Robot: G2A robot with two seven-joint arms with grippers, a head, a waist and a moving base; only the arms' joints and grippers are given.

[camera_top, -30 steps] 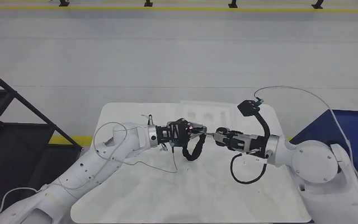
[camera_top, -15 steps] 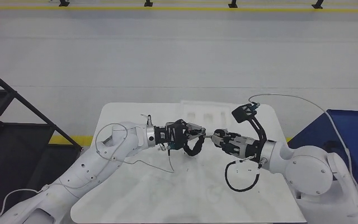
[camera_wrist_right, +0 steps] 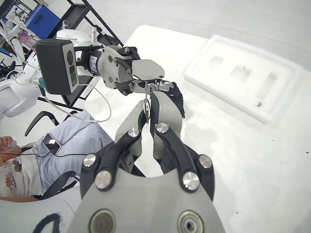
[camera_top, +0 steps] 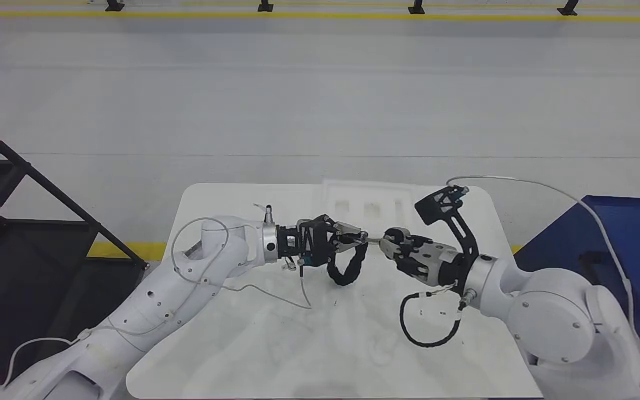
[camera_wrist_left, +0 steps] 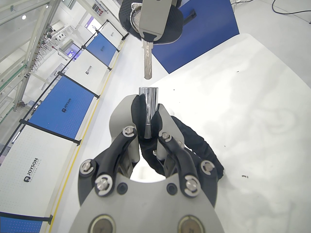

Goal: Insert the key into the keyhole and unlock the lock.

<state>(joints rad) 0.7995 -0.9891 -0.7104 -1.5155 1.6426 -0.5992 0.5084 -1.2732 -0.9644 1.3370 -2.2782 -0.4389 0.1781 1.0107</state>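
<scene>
An industrial test hall: barrier panels (camera_wrist_left: 60, 103), yellow floor line (camera_top: 330, 15), black rack (camera_top: 40, 250).

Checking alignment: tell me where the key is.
In the left wrist view the key sits in the right gripper, tip just short of the lock cylinder in the left gripper.

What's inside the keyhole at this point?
Nothing visible: the key, held in the right hand, ends just short of the lock in the left hand, a gap between them. The keyhole looks empty; deeper inside is hidden.

Left pincer (camera_wrist_left: 148, 107) clamping lock (camera_wrist_left: 149, 103), key (camera_wrist_left: 147, 61) tip just apart
</scene>
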